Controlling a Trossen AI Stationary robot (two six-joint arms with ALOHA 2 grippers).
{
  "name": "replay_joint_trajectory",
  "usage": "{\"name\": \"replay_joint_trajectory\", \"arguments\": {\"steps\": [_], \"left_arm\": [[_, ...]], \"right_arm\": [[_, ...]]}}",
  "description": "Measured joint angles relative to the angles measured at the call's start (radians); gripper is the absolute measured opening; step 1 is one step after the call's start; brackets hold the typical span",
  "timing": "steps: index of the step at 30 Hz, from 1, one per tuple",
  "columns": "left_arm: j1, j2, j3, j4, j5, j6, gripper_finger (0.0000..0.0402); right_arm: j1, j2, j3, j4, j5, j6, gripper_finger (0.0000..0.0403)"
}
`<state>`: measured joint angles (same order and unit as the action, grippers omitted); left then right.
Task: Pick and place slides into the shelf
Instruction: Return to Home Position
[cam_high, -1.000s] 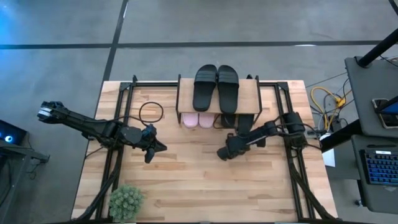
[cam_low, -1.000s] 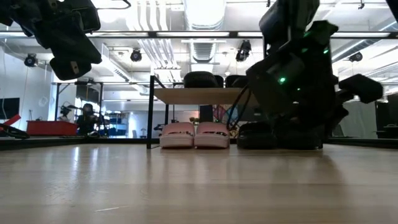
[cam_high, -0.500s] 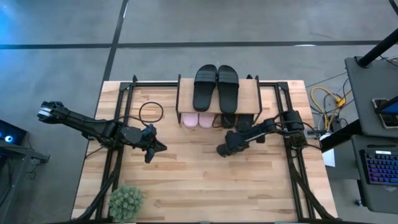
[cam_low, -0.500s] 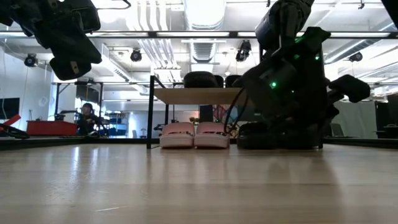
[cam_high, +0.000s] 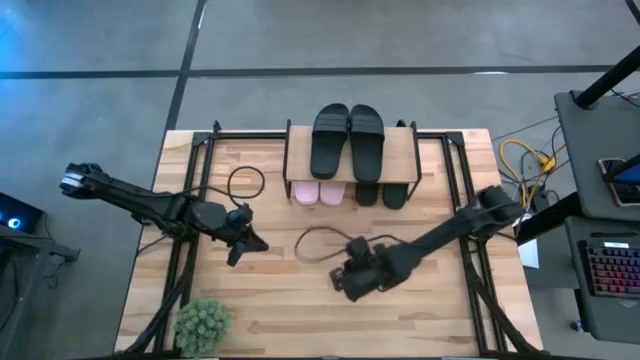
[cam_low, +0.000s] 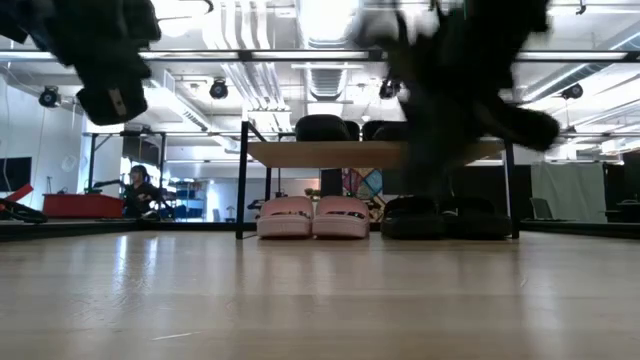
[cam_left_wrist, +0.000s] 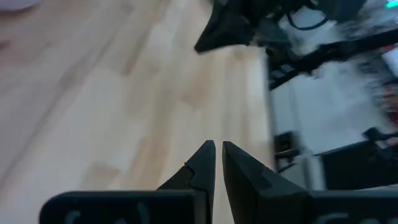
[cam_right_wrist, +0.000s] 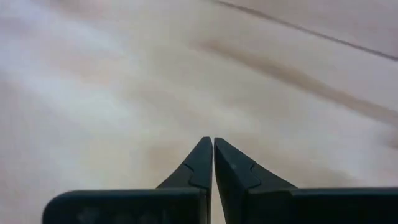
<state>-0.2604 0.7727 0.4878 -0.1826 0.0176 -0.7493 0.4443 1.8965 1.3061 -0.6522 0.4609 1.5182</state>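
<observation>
The shelf stands at the table's far middle, its light top board on thin black legs. Two black slides lie side by side on the top board. Under it, on the tabletop, stand two pink slides on the left and two black slides on the right. My right gripper is shut over the bare table middle, well in front of the shelf. My left gripper is shut and hovers left of centre. Neither holds a slide.
A small green plant sits at the near left corner. One dark cable loop lies left of the shelf, and another trails by the right arm. Black frame rails run along both table sides. Bare wood lies between the grippers.
My right gripper has drawn back from the shelf's lower right bay, moving fast toward the table's near edge and to the left. Both black slides under the shelf now show uncovered on the tabletop.
</observation>
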Motion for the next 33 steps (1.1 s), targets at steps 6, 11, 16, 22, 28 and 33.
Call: {"name": "replay_joint_trajectory", "arguments": {"steps": [6,11,16,22,28,33], "left_arm": [[0.012,-0.002,0.012,0.183,0.01,0.097,0.0015],[0.025,-0.022,0.057,0.258,-0.05,0.171,0.0015],[0.025,-0.067,0.069,0.254,-0.075,0.226,0.0015],[0.025,-0.114,0.069,0.254,-0.022,0.136,0.0015],[0.025,-0.167,0.069,0.312,0.087,0.198,0.0015],[0.047,-0.161,0.068,0.313,0.075,0.225,0.0015]], "right_arm": [[-0.024,-0.219,0.0,0.145,0.221,-0.226,0.0009],[0.005,-0.449,0.005,0.143,0.53,-0.375,0.0009],[0.043,-0.594,0.005,0.179,0.584,-0.482,0.0009],[0.101,-0.616,0.003,0.351,0.716,-0.781,0.0009],[0.078,-0.617,0.003,0.361,0.706,-0.674,0.0009],[0.078,-0.616,-0.007,0.335,0.462,-0.69,0.0009]]}}
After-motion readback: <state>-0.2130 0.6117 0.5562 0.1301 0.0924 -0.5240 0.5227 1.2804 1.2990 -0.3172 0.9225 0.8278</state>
